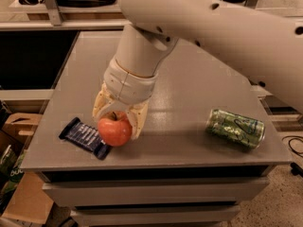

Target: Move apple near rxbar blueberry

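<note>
The red-orange apple [115, 130] with a short stem is low over the grey table [194, 89], near its front left. It touches or overlaps the right end of the dark navy rxbar blueberry [81, 135], which lies flat on the table. My gripper [116, 125] reaches down from above. Its pale fingers [138, 121] stand on either side of the apple and are shut on it. I cannot tell whether the apple rests on the table or hangs just above it.
A green patterned drink can [235, 128] lies on its side at the table's front right. My large white arm [227, 27] spans the upper right. Cardboard boxes [21, 126] stand on the floor to the left of the table.
</note>
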Robot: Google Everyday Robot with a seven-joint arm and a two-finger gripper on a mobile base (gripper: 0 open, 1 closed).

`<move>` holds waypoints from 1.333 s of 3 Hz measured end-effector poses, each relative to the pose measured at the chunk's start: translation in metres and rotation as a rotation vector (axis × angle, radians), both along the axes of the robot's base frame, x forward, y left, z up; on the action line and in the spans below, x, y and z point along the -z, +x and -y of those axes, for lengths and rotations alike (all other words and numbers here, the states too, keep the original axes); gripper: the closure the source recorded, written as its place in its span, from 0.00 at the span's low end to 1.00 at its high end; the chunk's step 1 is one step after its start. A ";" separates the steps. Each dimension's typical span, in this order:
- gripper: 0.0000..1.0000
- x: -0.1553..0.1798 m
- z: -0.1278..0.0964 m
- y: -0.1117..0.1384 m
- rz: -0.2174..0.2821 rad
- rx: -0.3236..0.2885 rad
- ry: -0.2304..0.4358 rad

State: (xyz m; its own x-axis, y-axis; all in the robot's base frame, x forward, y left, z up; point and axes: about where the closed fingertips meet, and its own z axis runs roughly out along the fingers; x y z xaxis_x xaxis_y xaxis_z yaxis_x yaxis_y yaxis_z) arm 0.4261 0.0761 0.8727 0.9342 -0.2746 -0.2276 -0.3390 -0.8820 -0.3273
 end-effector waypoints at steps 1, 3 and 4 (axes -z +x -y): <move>1.00 0.007 0.004 0.006 0.003 0.013 -0.006; 1.00 0.013 0.014 0.018 0.027 0.037 -0.019; 1.00 0.012 0.018 0.021 0.063 0.057 -0.014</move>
